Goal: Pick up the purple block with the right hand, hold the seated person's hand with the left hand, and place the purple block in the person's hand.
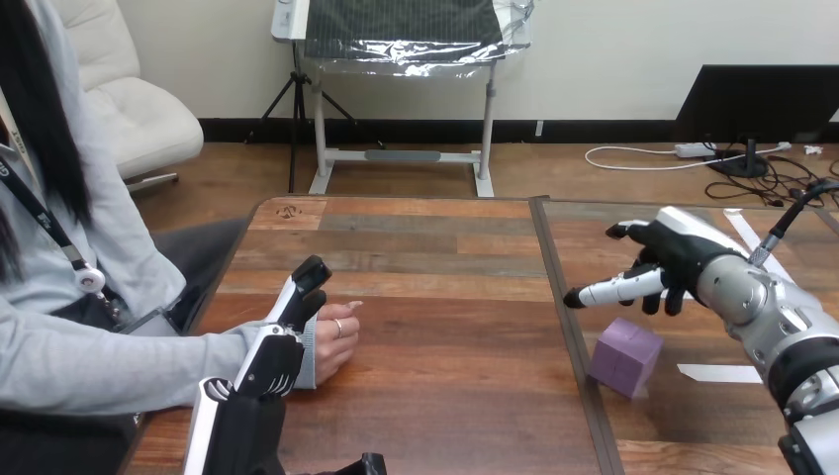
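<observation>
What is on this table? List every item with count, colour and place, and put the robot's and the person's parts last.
table: one, brown wood, across the view's lower part.
purple block: one, purple, on the table's right part, below the right hand and apart from it.
white strips: two, white, flat on the table's right part, one right of the block, one beyond the right hand.
person's hand: one, resting loosely closed on the table's left part.
left hand: one, black and white, fingers straight, alongside the person's wrist; contact cannot be told.
right hand: one, black and white, raised over the table's right part, holding nothing.
</observation>
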{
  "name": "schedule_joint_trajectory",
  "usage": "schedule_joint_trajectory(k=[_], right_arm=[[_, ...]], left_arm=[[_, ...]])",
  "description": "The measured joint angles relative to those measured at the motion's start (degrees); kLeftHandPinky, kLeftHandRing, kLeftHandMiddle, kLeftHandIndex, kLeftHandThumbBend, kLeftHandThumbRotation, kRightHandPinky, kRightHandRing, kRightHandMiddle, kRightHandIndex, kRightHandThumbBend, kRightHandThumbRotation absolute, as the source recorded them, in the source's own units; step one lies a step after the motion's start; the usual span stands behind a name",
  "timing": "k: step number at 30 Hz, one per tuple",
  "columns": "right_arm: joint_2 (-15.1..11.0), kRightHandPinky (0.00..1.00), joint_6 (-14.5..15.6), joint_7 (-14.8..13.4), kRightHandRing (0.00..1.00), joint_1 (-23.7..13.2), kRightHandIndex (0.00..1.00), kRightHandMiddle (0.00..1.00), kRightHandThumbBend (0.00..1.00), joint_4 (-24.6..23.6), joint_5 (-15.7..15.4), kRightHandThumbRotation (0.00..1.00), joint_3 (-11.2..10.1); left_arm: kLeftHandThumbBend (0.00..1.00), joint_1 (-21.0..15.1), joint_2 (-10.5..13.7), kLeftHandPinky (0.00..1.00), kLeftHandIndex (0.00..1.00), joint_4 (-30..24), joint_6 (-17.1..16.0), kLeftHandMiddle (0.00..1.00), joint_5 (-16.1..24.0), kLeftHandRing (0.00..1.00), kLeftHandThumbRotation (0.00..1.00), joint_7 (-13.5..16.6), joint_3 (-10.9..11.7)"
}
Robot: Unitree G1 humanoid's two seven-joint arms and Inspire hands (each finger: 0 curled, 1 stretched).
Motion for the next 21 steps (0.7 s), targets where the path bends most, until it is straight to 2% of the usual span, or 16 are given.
schedule_joint_trajectory(k=[2, 3, 6, 14, 21], right_arm=[[0.0, 0.43, -0.09, 0.1, 0.58, 0.22, 0.94, 0.61, 0.95, -0.1, 0.0, 0.46, 0.0], [0.0, 0.45, -0.15, 0.13, 0.6, 0.36, 0.95, 0.63, 0.95, -0.18, 0.0, 0.46, 0.0], [0.0, 0.49, -0.24, 0.22, 0.64, 0.92, 0.95, 0.66, 0.95, -0.52, 0.0, 0.46, 0.0], [0.0, 0.5, 0.15, 1.66, 0.68, 2.0, 0.96, 0.72, 0.91, -1.06, 0.75, 0.43, -0.09], [-0.03, 0.43, 0.75, 2.1, 0.57, 2.52, 0.95, 0.64, 0.92, -1.07, 1.06, 0.45, -0.09]], left_arm=[[1.0, 0.0, 0.04, 0.94, 0.9, 0.0, 0.01, 0.96, -0.09, 0.97, 0.57, -0.07, -0.05], [1.0, 0.0, 0.06, 0.94, 0.9, 0.0, 0.03, 0.96, -0.13, 0.97, 0.57, -0.11, -0.05], [1.0, 0.0, 0.18, 0.94, 0.91, -0.01, 0.21, 0.96, -0.22, 0.97, 0.57, -0.2, -0.07], [1.0, 0.0, 0.55, 0.94, 0.91, -0.01, 0.37, 0.96, -0.31, 0.97, 0.57, -0.29, -0.06], [1.0, 0.0, 0.62, 0.94, 0.9, 0.0, 0.37, 0.96, -1.22, 0.97, 0.57, -0.38, -0.41]])
